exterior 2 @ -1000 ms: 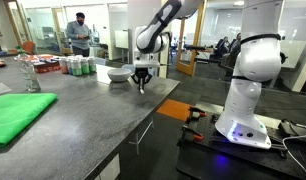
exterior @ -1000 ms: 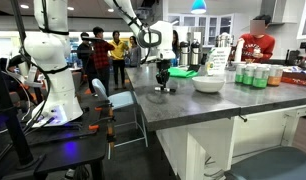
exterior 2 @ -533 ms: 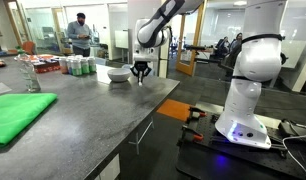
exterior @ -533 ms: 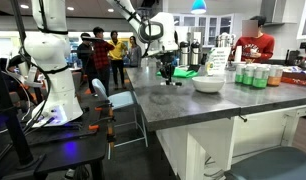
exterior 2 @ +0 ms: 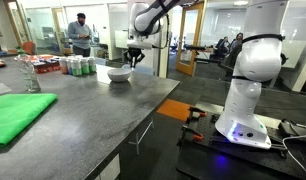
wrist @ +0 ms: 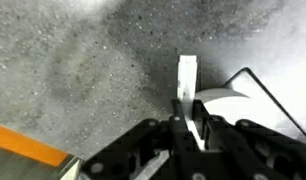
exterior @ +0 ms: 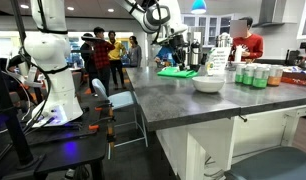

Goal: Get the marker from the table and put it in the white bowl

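My gripper (exterior 2: 134, 56) pinches the marker (wrist: 187, 82), clear of the bench (exterior 2: 88, 115), high beside the bowl (exterior 2: 119, 74). Pickup looks done; I judge carrying over the bowl and letting go remain.
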